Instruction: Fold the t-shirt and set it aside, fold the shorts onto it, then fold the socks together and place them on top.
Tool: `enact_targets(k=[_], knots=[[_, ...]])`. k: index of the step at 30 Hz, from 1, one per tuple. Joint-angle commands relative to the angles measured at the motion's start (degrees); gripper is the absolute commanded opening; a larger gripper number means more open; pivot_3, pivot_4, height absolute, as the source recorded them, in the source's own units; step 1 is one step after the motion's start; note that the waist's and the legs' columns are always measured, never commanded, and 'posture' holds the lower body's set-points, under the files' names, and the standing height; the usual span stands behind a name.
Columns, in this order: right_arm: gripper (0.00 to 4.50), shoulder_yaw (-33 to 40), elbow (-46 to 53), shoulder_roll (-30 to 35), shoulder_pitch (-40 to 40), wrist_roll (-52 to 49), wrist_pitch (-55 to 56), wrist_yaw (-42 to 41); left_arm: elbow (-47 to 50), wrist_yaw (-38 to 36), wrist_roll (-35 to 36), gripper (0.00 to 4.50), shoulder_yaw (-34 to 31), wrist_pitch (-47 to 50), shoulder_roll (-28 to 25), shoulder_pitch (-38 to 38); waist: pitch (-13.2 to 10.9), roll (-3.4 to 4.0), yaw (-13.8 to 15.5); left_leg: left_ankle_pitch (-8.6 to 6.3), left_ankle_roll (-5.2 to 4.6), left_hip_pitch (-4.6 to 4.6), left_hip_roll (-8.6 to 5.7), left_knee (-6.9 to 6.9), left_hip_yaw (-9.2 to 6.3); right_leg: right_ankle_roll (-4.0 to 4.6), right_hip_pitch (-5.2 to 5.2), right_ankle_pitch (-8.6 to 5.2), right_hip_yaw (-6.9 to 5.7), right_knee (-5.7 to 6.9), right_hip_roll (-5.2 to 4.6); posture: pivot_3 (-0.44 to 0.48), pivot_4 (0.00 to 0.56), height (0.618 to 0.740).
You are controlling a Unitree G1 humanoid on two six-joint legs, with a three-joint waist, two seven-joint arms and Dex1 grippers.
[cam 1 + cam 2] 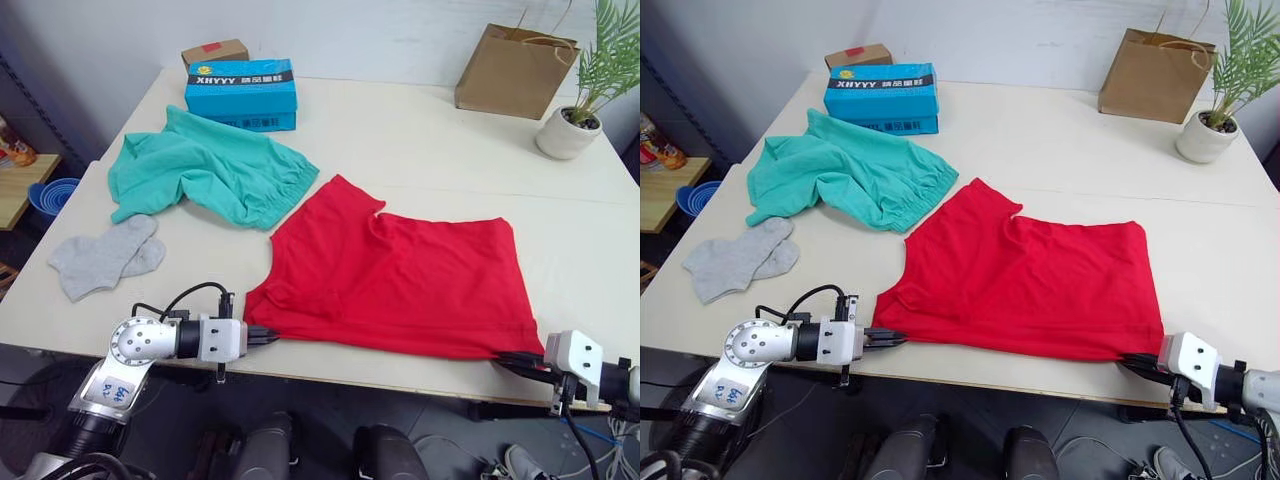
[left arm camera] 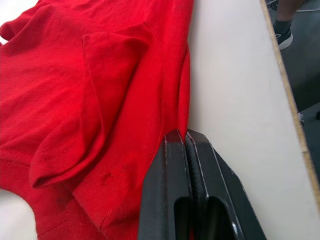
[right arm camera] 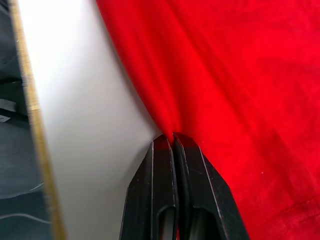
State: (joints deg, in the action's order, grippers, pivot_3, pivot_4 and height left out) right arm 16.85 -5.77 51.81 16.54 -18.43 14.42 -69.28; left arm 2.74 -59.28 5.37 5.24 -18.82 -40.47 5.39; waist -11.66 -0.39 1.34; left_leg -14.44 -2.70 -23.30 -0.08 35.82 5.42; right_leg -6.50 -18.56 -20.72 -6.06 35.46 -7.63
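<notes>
The red t-shirt (image 1: 400, 275) lies spread near the table's front edge. My left gripper (image 1: 270, 336) is shut on its near left corner, the fabric (image 2: 100, 125) pinched between the closed fingers (image 2: 172, 165). At the near right corner my right gripper (image 1: 515, 360) is shut on the shirt's hem (image 3: 210, 90). The teal-green shorts (image 1: 205, 170) lie crumpled at the back left. The grey socks (image 1: 105, 255) rest side by side at the left edge.
A blue box (image 1: 242, 92) and a small cardboard box (image 1: 214, 52) stand behind the shorts. A brown paper bag (image 1: 515, 72) and a potted plant (image 1: 575, 125) sit at the back right. Bare tabletop (image 1: 450, 150) stretches behind the shirt.
</notes>
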Motion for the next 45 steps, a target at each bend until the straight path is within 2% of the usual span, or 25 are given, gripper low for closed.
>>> enact_targets(k=[1, 2, 3, 5, 8, 12, 13, 15, 19, 22, 27, 30, 32, 36, 39, 44, 45], knots=[[0.02, 2.37, 1.80, 0.37, 3.03, -0.52, -1.08, 0.36, 5.32, 1.81, 2.92, 0.00, -2.50, 4.38, -0.76, -4.10, 0.00, 0.01, -0.01, -0.01, -0.01, 0.00, 0.00, -0.04, 0.00, 0.00, 0.00, 0.00, 0.01, -0.02, 0.00, 0.000, 0.150, 0.740], [0.02, 2.78, 3.03, 0.18, 3.85, -2.18, -3.46, 0.31, 6.20, 1.81, 4.01, 0.00, -2.79, 5.94, -0.79, -4.66, 0.00, 0.01, -0.01, -0.01, -0.01, 0.01, 0.00, -0.10, 0.00, 0.00, 0.00, 0.00, 0.02, -0.05, 0.00, 0.000, 0.150, 0.740], [0.00, 3.26, 3.99, -0.11, 4.40, -3.49, -4.93, 0.41, 6.84, 1.95, 4.67, 0.43, -3.08, 6.92, -0.79, -4.94, -0.01, 0.02, 0.02, -0.01, -0.01, 0.01, 0.00, -0.12, 0.00, 0.02, -0.03, -0.01, 0.02, -0.05, 0.00, 0.000, 0.150, 0.740], [0.00, 4.24, 6.20, -0.39, 5.88, -6.17, -8.66, 0.19, 7.93, 1.76, 6.11, 0.88, -3.61, 8.87, -0.96, -5.36, -0.01, 0.02, 0.15, 0.00, 0.00, 0.01, 0.01, -0.16, -0.02, 0.06, -0.04, -0.03, 0.00, -0.05, 0.00, 0.000, 0.150, 0.740], [0.63, 4.85, 8.10, -0.27, 7.80, -6.91, -9.90, -0.66, 10.51, 0.22, 10.58, 1.80, -5.21, 14.40, -2.11, -6.77, -0.02, 0.05, 0.08, 0.00, 0.00, 0.01, 0.01, -0.20, -0.03, 0.09, -0.04, -0.05, 0.01, -0.07, 0.00, 0.000, 0.150, 0.740], [2.05, 8.96, 12.68, -0.32, 9.81, -11.11, -14.77, -0.13, 15.27, -0.86, 20.74, 3.12, -8.89, 26.10, -4.02, -8.07, -0.04, 0.09, -0.05, 0.00, 0.00, 0.00, 0.02, -0.25, -0.02, 0.09, -0.05, -0.06, 0.02, -0.14, 0.00, 0.000, 0.150, 0.740], [2.42, 10.39, 13.97, 0.10, 10.20, -12.29, -16.28, -0.38, 16.10, -1.02, 23.37, 3.16, -9.84, 29.05, -4.46, -7.87, -0.05, 0.10, -0.05, 0.00, 0.00, 0.01, 0.02, -0.25, -0.01, 0.09, -0.05, -0.06, 0.02, -0.14, 0.01, 0.000, 0.150, 0.740], [3.12, 12.78, 16.39, 1.21, 11.01, -13.88, -18.85, -1.41, 16.97, -1.08, 27.56, 3.16, -11.27, 33.85, -4.99, -6.62, -0.06, 0.13, -0.03, 0.00, 0.01, 0.01, 0.02, -0.26, -0.02, 0.12, -0.04, -0.07, 0.02, -0.13, 0.01, 0.000, 0.150, 0.740], [3.12, 14.89, 20.22, 2.15, 9.63, -17.33, -24.02, -1.84, 15.91, -0.77, 30.58, 3.16, -11.93, 38.16, -4.39, -1.83, -0.08, 0.15, 0.09, 0.07, -0.01, 0.00, 0.02, -0.25, -0.01, 0.22, -0.03, -0.13, 0.03, -0.15, 0.02, 0.000, 0.150, 0.740], [3.16, 14.34, 20.38, 1.06, 4.66, -17.10, -24.14, 0.67, 13.41, 0.83, 29.85, 2.55, -11.47, 38.95, -2.53, 2.42, -0.07, 0.19, 0.07, 0.10, -0.01, 0.00, 0.01, -0.24, 0.03, 0.24, -0.01, -0.13, 0.07, -0.24, 0.03, 0.000, 0.150, 0.740], [3.16, 9.20, 12.56, 0.27, -8.38, -15.88, -28.42, 5.27, 2.07, 2.84, 21.98, 0.91, -7.12, 36.20, 1.00, 15.79, -0.08, 0.15, 0.13, 0.35, 0.23, -0.01, -0.03, -0.20, 0.09, 0.23, 0.03, -0.12, 0.05, -0.33, 0.07, 0.000, 0.150, 0.740], [3.78, 4.62, 2.82, 1.26, -18.63, -12.36, -27.85, 4.52, -7.64, 3.44, 18.65, 0.00, -5.39, 35.30, 3.73, 25.03, -0.09, 0.12, 0.11, 0.47, 0.25, -0.08, -0.09, -0.14, 0.12, 0.16, -0.04, -0.08, 0.01, -0.17, 0.08, 0.000, 0.150, 0.740], [4.39, 1.45, -4.88, 1.84, -26.61, -9.18, -26.52, 4.22, -13.98, 2.32, 17.53, 0.00, -4.54, 35.88, 4.93, 30.53, -0.10, 0.10, 0.02, 0.62, -0.04, -0.14, -0.12, -0.09, 0.15, 0.05, -0.18, -0.02, 0.01, 0.06, 0.06, 0.000, 0.150, 0.740], [4.50, -4.34, -21.03, 1.16, -42.44, -1.96, -21.37, 4.24, -28.05, 3.00, 12.95, 0.90, -2.77, 34.21, 7.89, 40.76, -0.12, 0.10, -0.33, 0.67, -0.11, -0.23, -0.11, 0.09, 0.18, -0.08, -0.36, 0.05, -0.14, 0.40, 0.10, 0.000, 0.150, 0.740], [4.50, -8.22, -33.77, 0.43, -53.57, 2.67, -19.46, 3.98, -40.40, 4.62, 9.27, 1.86, -2.22, 31.34, 10.89, 48.19, -0.13, 0.09, -0.65, 0.75, -0.16, -0.27, -0.11, 0.21, 0.26, -0.09, -0.39, 0.04, -0.44, 0.48, 0.13, 0.000, 0.150, 0.740], [4.50, -13.44, -50.69, -0.76, -65.77, 10.09, -16.55, 4.49, -58.92, 7.41, 4.44, 3.50, -2.31, 26.50, 15.29, 58.56, -0.16, 0.03, -1.27, 0.82, -0.26, -0.56, -0.14, 0.32, 0.13, -0.24, -0.43, 0.12, -0.67, 0.53, 0.12, 0.000, 0.150, 0.740], [4.50, -14.03, -53.19, -1.13, -67.43, 11.24, -15.47, 4.73, -62.09, 8.43, 3.93, 3.50, -2.80, 26.01, 16.06, 60.35, -0.16, 0.02, -1.30, 0.83, -0.29, -0.76, -0.15, 0.40, 0.09, -0.30, -0.60, 0.15, -0.71, 0.56, 0.12, 0.000, 0.150, 0.740]])
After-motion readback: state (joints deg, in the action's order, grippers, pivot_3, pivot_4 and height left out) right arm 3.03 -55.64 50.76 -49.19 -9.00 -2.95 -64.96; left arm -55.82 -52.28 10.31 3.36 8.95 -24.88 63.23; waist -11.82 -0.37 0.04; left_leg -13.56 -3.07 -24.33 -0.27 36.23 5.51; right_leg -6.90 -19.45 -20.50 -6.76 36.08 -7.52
